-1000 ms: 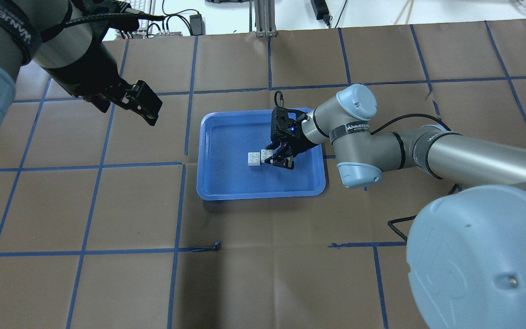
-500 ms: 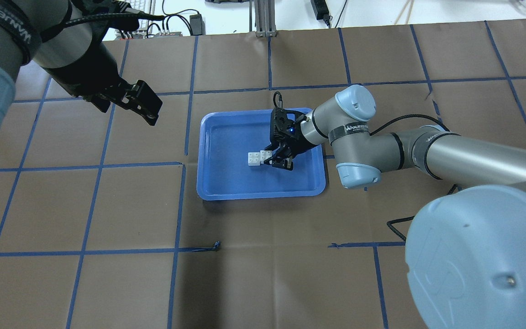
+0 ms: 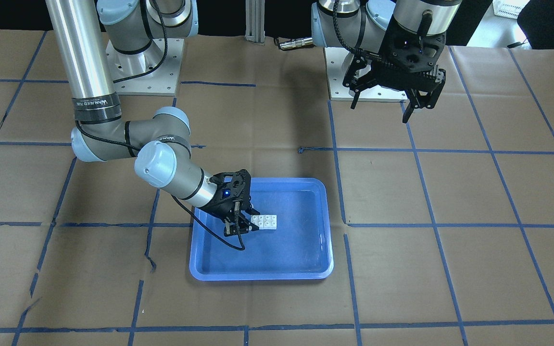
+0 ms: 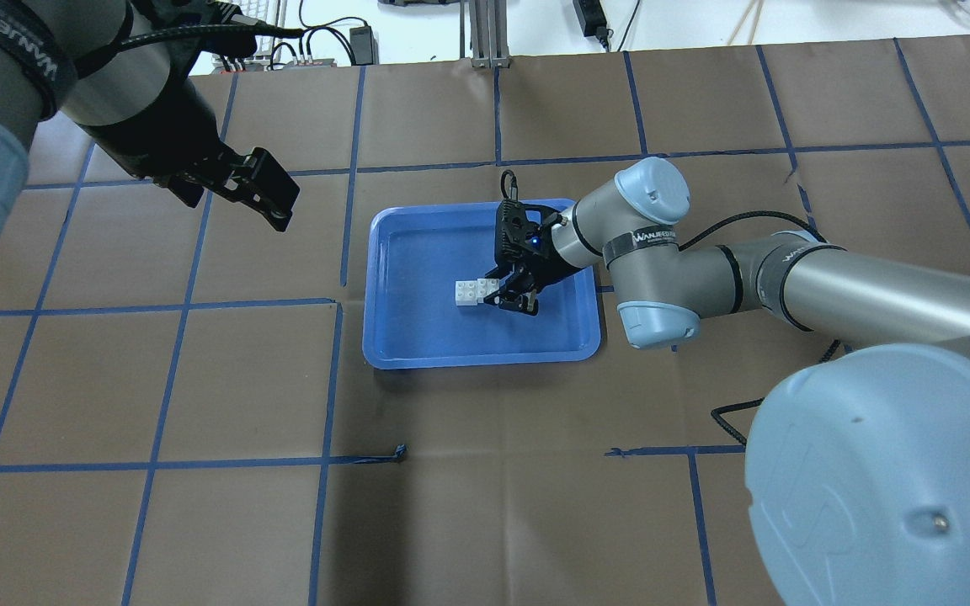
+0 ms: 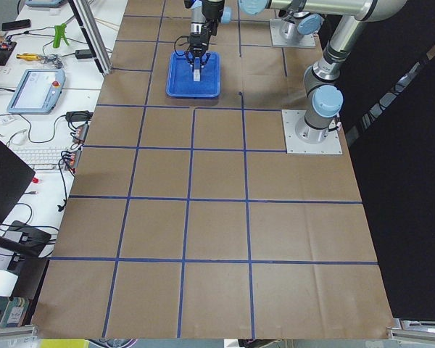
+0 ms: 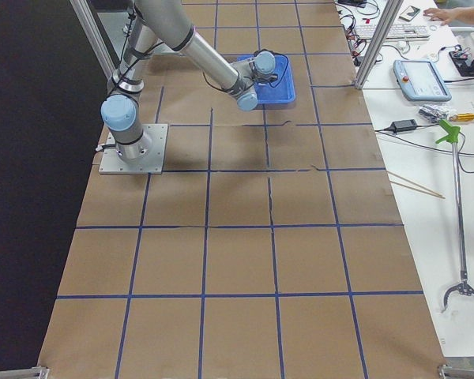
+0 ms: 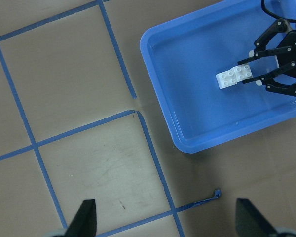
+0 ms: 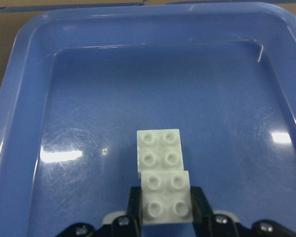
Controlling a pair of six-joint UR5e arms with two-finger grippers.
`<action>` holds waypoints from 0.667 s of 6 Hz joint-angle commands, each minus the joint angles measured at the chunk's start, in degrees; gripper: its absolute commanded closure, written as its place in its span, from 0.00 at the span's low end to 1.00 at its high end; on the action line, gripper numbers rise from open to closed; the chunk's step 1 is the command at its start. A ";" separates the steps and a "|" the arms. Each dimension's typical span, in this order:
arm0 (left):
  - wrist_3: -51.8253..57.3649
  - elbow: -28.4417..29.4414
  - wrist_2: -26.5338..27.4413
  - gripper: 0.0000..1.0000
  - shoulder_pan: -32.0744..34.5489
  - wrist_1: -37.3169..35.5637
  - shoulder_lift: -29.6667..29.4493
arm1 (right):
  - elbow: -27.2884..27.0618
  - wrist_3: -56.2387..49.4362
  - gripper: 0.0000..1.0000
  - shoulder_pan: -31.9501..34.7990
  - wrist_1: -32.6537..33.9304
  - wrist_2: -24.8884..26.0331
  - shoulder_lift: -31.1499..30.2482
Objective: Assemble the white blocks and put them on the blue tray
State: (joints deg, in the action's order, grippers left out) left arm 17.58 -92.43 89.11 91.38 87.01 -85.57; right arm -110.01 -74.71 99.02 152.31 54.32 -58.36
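Observation:
The blue tray [image 4: 485, 360] lies mid-table; it also shows in the front view [image 3: 258, 276] and the left wrist view [image 7: 153, 74]. Two white blocks sit in it, studs up. My right gripper [image 4: 508, 299] is low in the tray and shut on the near white block [image 8: 165, 197]. That block presses against the other white block [image 8: 159, 147], overlapping its near edge. In the front view the white blocks [image 3: 265, 221] read as one touching pair. I cannot tell if they are locked. My left gripper [image 4: 270, 198] is open and empty, high over the table left of the tray.
The table is covered in brown paper with a blue tape grid [image 4: 333, 379]. The right arm's wrist [image 4: 653, 252] hangs over the tray's right rim. A cable [image 4: 738, 412] trails on the table to the right. Robot bases [image 3: 142, 62] stand at the table's back edge.
My right gripper has shifted slightly left with its white block, closing it up against the other block. The left arm has not moved.

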 commanded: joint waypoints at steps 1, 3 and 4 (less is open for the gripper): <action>0.00 -0.03 -0.08 0.01 0.03 0.00 0.06 | -0.03 0.00 0.73 0.04 0.01 0.00 0.00; 0.00 -0.03 -0.08 0.01 0.03 0.00 0.06 | -0.03 0.00 0.69 0.04 0.01 -0.09 0.09; 0.00 -0.03 0.01 0.01 0.03 0.00 0.06 | -0.03 0.00 0.63 0.04 0.01 -0.26 0.09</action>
State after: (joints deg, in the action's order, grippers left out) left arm 17.58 -92.46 89.06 91.40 87.01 -85.52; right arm -110.04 -74.71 99.05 152.31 54.19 -58.30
